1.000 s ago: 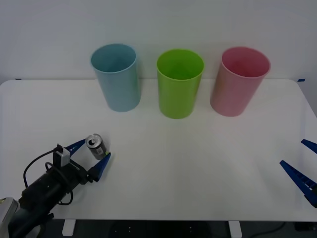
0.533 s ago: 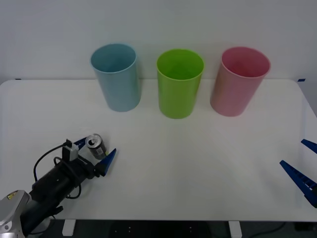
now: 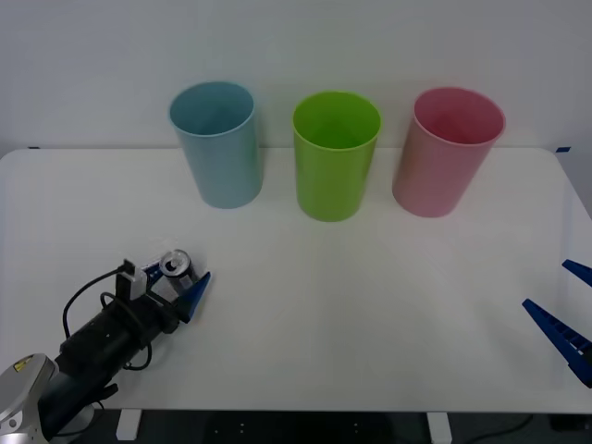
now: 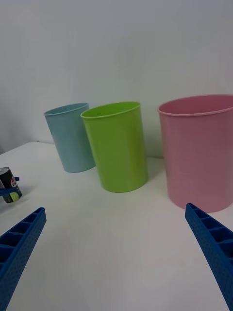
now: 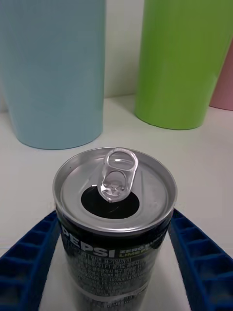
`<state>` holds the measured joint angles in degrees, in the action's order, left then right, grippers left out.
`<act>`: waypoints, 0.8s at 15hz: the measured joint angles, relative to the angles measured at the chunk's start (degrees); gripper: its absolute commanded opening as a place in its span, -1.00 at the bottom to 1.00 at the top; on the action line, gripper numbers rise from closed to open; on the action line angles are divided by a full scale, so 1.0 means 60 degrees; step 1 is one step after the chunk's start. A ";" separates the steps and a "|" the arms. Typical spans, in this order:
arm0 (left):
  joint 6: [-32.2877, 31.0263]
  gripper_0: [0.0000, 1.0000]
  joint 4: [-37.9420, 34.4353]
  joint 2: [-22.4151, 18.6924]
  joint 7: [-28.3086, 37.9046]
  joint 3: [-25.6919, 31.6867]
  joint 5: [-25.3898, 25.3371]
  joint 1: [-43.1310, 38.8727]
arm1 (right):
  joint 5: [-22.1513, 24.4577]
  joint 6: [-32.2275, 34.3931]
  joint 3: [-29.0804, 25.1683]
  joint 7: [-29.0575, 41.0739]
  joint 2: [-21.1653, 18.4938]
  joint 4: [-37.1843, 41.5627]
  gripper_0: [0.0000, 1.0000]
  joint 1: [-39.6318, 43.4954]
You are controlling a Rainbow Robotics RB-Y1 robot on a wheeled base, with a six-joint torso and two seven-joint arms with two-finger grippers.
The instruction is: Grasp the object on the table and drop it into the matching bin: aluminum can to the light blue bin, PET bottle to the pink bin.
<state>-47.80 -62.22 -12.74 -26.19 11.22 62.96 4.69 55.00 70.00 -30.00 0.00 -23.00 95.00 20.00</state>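
Note:
The aluminum can [image 3: 174,265] stands upright on the white table [image 3: 370,277] at the front left; it is dark, with a silver pull-tab top. My left gripper [image 3: 178,276] is closing on it, one blue finger on each side, and the left wrist view shows the can [image 5: 114,218] up close between them. The light blue bin [image 3: 217,148] stands at the back left and the pink bin [image 3: 444,157] at the back right. My right gripper [image 3: 564,301] waits open at the table's right front edge; its wrist view shows the can [image 4: 7,181] far off.
A lime green bin [image 3: 335,157] stands between the light blue and pink bins in a row along the back. A wide stretch of bare tabletop lies between the can and the bins. A black cable loops over my left arm.
My left gripper slid forward around the can, then its fingers began to close in on the can's sides. The right arm stayed still.

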 measured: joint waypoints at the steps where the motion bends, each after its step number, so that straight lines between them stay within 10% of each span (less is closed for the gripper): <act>1: 0.0000 -0.93 0.0000 0.0000 0.0011 -0.0008 -0.0002 0.0008 | 0.0000 0.0000 0.0000 0.0000 0.0000 0.0000 1.00 0.0000; 12: -0.0135 -0.99 -0.0100 -0.0013 0.0135 0.0396 -0.0082 0.0069 | 0.0000 0.0000 0.0000 0.0000 0.0000 0.0000 1.00 0.0000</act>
<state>-48.61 -62.82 -12.82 -25.38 13.60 62.48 5.10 55.00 70.00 -30.00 0.00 -23.00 95.00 20.00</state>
